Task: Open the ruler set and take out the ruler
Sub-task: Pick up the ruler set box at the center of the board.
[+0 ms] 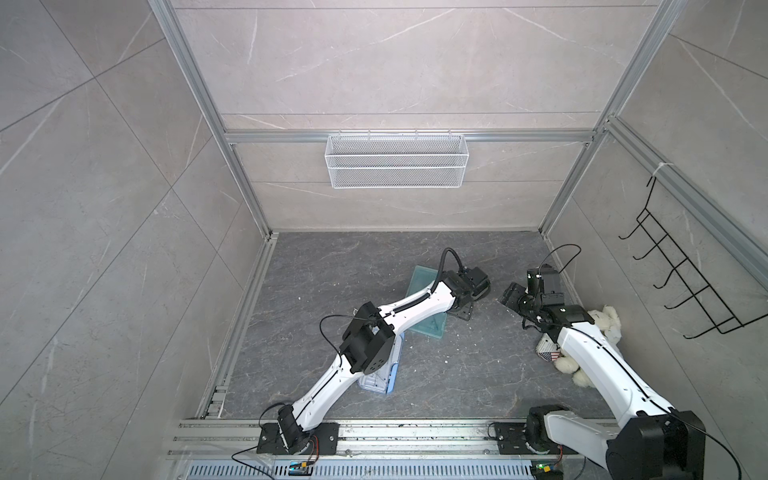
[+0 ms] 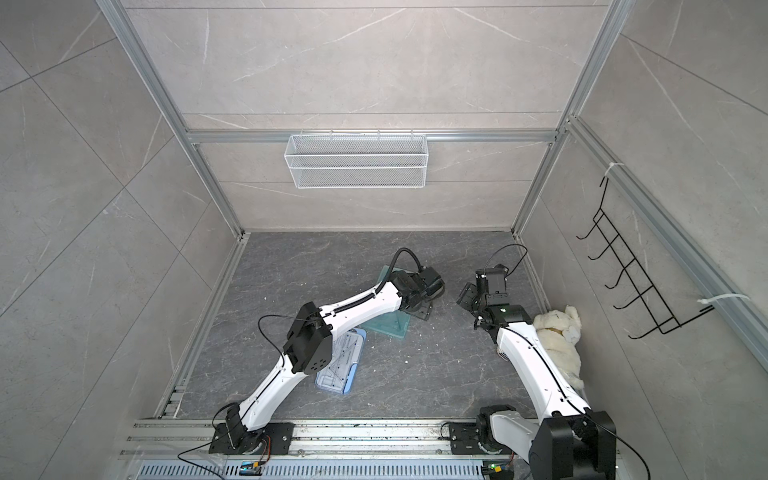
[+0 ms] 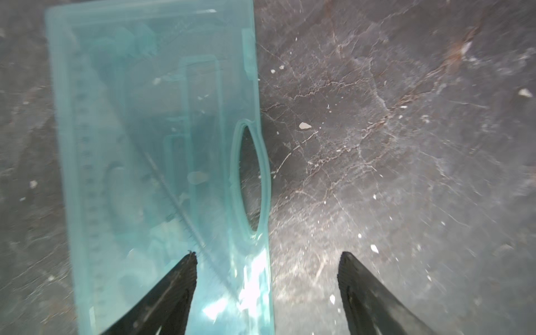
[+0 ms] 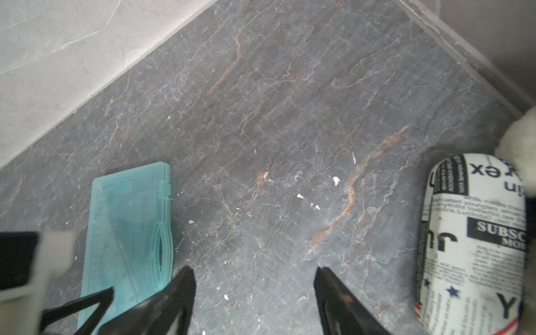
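A translucent teal ruler set [image 1: 430,325] is seen lying flat on a dark veined stone floor [image 4: 290,116], and every other place here is given from it. The case is judged to be still closed: its lid lies flush, a small clasp is seen on one long edge, and a graduated ruler and a set square are made out only through the plastic in the left wrist view [image 3: 150,145]. No ruler has been taken out, so both the opening and the removal are judged to be left to do. The left gripper [image 3: 266,258] is held low over one end of the case, its jaws spread wide with nothing between them, one finger above the lid and one above the bare floor beside it. The right gripper [image 4: 253,271] is held well to the right of the case, jaws also apart and empty. No brand can be read on the case, and its scale marks are too blurred. Well apart from the case, a white plush toy [image 2: 557,332] lies beside a rounded pillow in newspaper-print cloth [image 4: 475,232], on which "SUBSC" and stars can be read. A second clear case with a blue edge [image 2: 340,361] lies near the teal one.
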Robot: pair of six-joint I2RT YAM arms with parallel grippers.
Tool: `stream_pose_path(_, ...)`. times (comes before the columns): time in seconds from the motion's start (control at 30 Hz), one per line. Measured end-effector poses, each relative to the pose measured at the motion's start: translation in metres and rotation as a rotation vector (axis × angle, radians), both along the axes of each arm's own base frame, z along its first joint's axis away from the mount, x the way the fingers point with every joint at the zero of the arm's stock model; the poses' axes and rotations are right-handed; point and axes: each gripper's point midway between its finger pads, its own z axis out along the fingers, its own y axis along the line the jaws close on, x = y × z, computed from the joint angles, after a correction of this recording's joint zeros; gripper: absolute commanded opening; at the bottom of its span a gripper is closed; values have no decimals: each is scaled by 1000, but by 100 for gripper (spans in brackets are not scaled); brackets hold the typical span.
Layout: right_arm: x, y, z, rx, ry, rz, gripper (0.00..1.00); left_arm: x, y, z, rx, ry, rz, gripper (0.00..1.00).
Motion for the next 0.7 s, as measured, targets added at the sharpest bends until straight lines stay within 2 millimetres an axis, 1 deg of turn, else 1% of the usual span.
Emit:
stream_pose_path(0.13, 0, -1, 0, 0, -2, -5, 69, 1, -3, -23, 12, 32, -1, 76)
stream_pose_path(0.2, 0, -1, -1, 2, 0, -7, 68, 3, -5, -20, -2, 30, 0, 73)
stream_pose_path(0.3, -2, -1, -4, 2, 7, -7, 66, 9, -14, -10, -50, 21, -1, 73)
stream_pose_path(0.37, -2, 0, -5, 6, 10, -6, 65, 13, -19, -8, -75, 17, -1, 73)
stream_pose_path(0.47, -2, 1, -5, 10, 10, -5, 62, 18, -24, -16, -87, 22, 1, 72)
stream_pose_path(0.53, -2, 1, -6, 12, 10, -5, 61, 19, -24, -26, -79, 30, 2, 71)
stream_pose_path(0.6, -1, 1, -5, 15, 8, -4, 59, 20, -22, -35, -70, 42, 6, 70)
stream_pose_path(0.63, -1, 1, -6, 15, 6, -4, 59, 21, -22, -38, -69, 43, 7, 67)
stream_pose_path(0.7, -1, 1, -6, 15, 5, -4, 55, 21, -23, -38, -71, 45, 8, 65)
